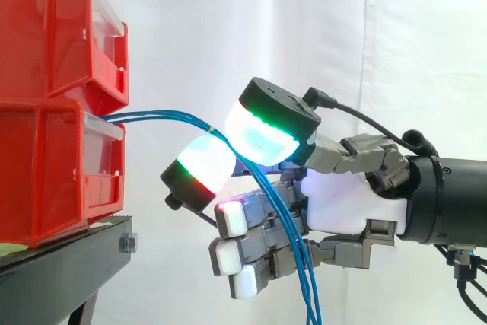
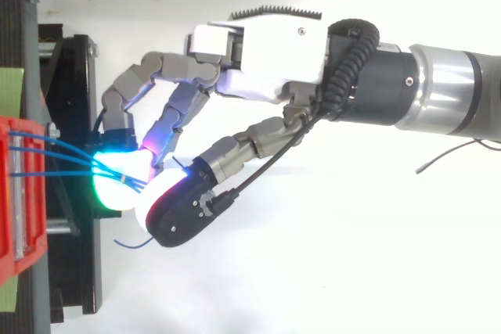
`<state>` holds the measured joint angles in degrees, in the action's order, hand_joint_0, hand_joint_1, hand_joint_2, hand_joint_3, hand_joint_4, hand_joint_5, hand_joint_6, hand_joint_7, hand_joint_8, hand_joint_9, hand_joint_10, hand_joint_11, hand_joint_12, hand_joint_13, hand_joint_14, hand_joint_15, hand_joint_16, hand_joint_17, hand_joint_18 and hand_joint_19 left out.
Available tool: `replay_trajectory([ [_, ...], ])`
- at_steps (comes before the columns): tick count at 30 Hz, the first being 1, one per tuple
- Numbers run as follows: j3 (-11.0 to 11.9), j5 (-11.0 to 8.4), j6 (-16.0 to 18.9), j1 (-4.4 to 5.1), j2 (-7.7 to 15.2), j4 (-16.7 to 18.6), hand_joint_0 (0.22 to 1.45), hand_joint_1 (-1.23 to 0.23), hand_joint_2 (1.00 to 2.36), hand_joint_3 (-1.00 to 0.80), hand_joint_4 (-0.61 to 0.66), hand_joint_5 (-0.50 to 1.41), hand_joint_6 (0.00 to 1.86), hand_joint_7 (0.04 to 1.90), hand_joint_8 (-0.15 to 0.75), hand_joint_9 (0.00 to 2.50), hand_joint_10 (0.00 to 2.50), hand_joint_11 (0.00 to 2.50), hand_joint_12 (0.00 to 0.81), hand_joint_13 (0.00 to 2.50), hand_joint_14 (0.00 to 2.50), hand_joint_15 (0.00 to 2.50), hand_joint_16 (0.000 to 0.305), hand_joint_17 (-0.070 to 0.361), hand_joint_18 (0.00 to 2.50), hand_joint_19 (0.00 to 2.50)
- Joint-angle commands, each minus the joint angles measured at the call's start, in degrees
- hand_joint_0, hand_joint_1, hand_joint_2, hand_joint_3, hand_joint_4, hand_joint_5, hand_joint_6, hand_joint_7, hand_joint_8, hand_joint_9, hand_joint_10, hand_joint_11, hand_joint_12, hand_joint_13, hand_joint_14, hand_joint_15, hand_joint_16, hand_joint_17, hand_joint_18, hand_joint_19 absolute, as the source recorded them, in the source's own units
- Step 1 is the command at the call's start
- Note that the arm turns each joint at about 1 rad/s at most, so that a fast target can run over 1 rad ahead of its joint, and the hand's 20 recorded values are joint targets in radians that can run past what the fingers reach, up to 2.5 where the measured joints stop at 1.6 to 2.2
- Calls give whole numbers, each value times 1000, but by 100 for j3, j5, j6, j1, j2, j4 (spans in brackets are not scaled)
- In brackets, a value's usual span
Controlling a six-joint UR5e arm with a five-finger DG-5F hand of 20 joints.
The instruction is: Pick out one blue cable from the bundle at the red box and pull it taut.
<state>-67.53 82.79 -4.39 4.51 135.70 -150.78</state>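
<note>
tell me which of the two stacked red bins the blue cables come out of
The lower red bin: the blue cables emerge at the top of its clear front, just under the upper red bin, which has none, and run to the hand.

Glossy plastic bins (image 1: pixel 53 135), smooth blue cables (image 1: pixel 152 115)

Blue cables (image 1: pixel 156 115) fr. red box (image 1: pixel 46 173), bunched

Lab rig: 2 red bins (image 1: pixel 53 165) on black stand (image 1: pixel 68 256) (white curtain (image 1: pixel 228 20) behind).
</note>
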Motion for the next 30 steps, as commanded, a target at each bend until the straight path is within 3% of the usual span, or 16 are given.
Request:
replay_trajectory([
  [1, 3, 1, 0, -3, 0, -4, 660, -818, 1000, -500, -63, -142, 952, 914, 287, 1123, 21, 624, 321, 1008, 21, 525, 42, 95, 850, 622],
  [11, 3, -8, 0, 6, 0, -4, 545, -701, 1000, -500, 26, -123, 924, 830, 297, 1161, 22, 613, 339, 1033, 19, 529, 44, 100, 866, 630],
  [19, 3, -26, 0, -3, 0, -4, 556, -599, 1000, -500, 32, -114, 893, 873, 302, 1183, 22, 608, 339, 1046, 20, 526, 44, 100, 871, 649],
  [30, 3, -8, 0, -3, 0, -4, 622, -761, 1017, -303, -2, -108, 906, 992, 304, 1182, 24, 620, 336, 1047, 19, 539, 43, 96, 870, 643],
])
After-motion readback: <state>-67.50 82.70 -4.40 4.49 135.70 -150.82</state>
